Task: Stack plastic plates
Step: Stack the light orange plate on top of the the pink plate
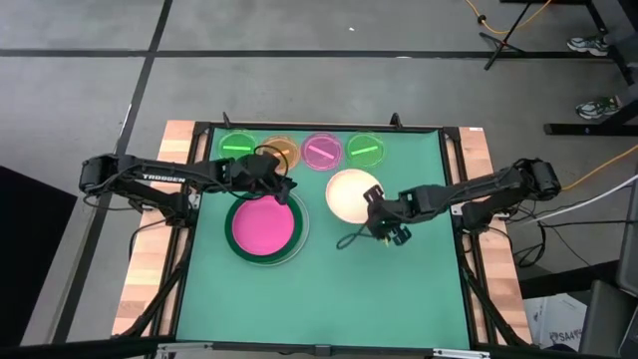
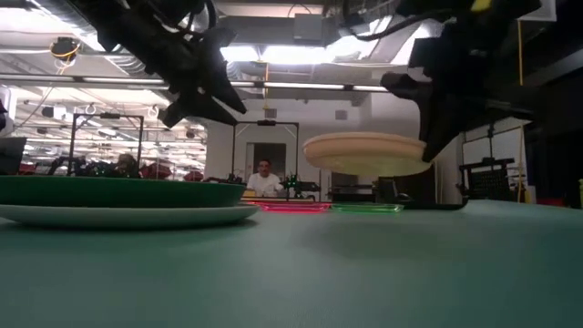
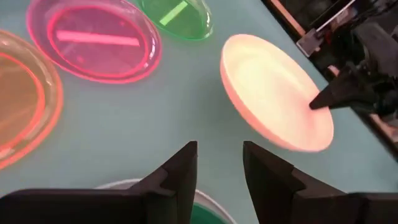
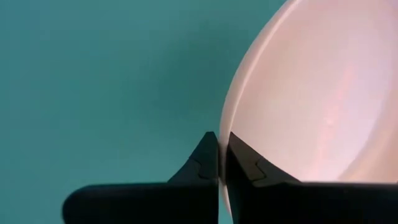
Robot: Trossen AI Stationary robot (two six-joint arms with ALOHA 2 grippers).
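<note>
The cream plate [image 1: 349,194] is in the air, right of table centre, in my right gripper [image 1: 377,207], which is shut on it. The low view shows the cream plate [image 2: 364,150] hovering roughly level above the mat. The magenta plate [image 1: 263,226] lies in the dark green plate [image 2: 109,191], which rests on the white plate [image 2: 127,216] at centre left. My left gripper [image 3: 219,168] is open and touches nothing, raised above this stack's far rim. The small green [image 1: 236,145], orange [image 1: 282,152], pink [image 1: 321,152] and green [image 1: 366,150] plates lie in a row along the far edge. My right gripper [image 4: 222,152] pinches the cream plate's rim [image 4: 231,112] on the plate's right, near side. One finger [image 4: 249,168] lies over the plate's inner face, the other against its outer side. The fingers reach in from the table's right. The plate is lifted clear and roughly level.
The green mat [image 1: 329,289] covers the table, and its near half is bare. Wooden table edges [image 1: 150,269] show at left and right. A person [image 2: 264,178] sits in the room beyond the far edge.
</note>
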